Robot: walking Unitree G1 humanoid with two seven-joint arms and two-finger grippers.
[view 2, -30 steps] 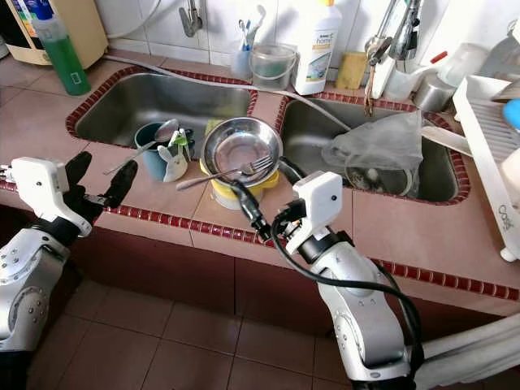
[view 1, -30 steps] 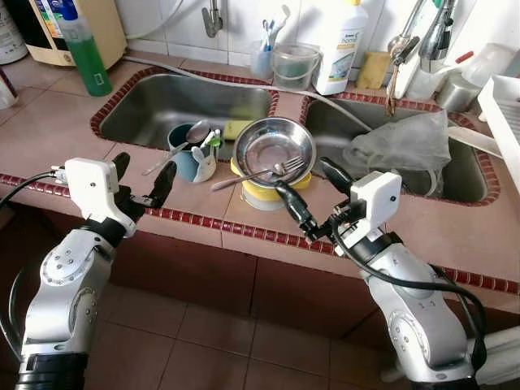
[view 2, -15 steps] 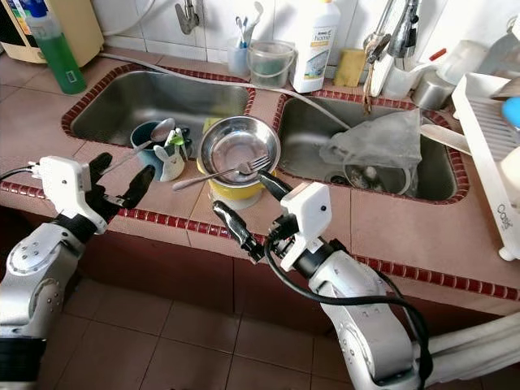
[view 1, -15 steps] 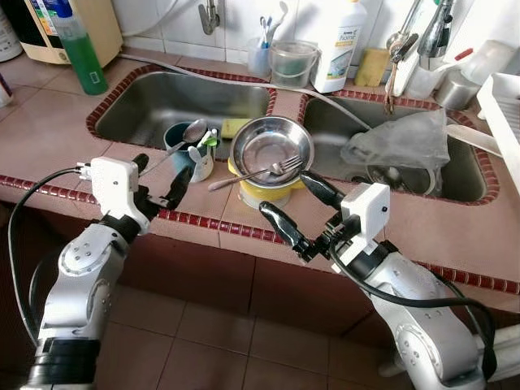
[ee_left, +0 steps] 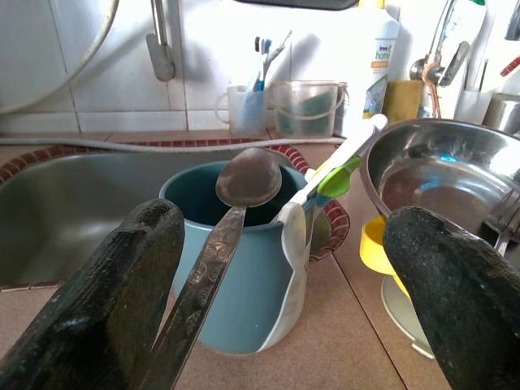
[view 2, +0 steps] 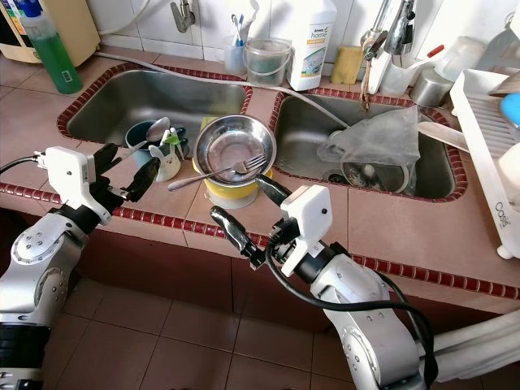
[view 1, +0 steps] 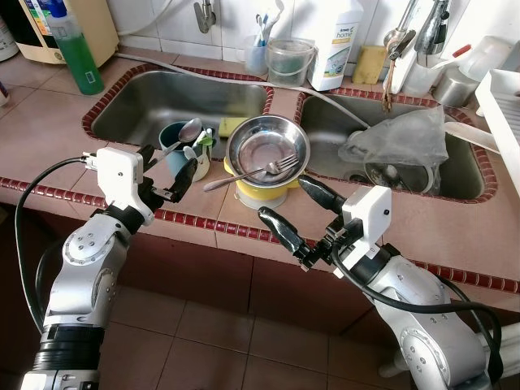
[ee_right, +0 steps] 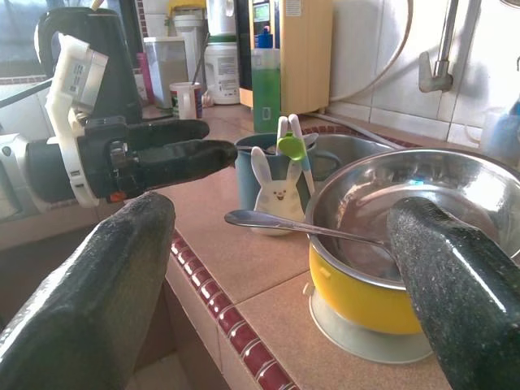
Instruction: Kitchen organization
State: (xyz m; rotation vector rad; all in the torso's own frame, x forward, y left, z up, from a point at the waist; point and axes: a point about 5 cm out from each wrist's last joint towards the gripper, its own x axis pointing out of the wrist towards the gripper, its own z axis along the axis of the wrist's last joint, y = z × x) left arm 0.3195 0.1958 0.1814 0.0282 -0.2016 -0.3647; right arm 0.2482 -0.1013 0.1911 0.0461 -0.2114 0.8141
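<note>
Robot stands at the tiled counter [view 1: 57, 130], both arms raised at its front edge. Left gripper [view 1: 166, 172]: fingers spread wide, nothing held, hovering just short of the teal mug [view 1: 175, 146], which sits dead ahead between the fingertips in the left wrist view. A spoon [ee_left: 219, 244] leans out of the mug, handle slanting down toward that gripper.

Right gripper [view 1: 302, 213]: also wide open and empty, near the steel bowl [view 1: 267, 149] stacked on a yellow bowl [view 1: 258, 192]. A fork [view 1: 253, 172] lies across the steel bowl, long axis roughly crosswise to the right fingers, handle overhanging toward the mug.

Judgement: left arm is nearer the mug, right arm nearer the fork; either grasp needs a short forward reach.
</note>
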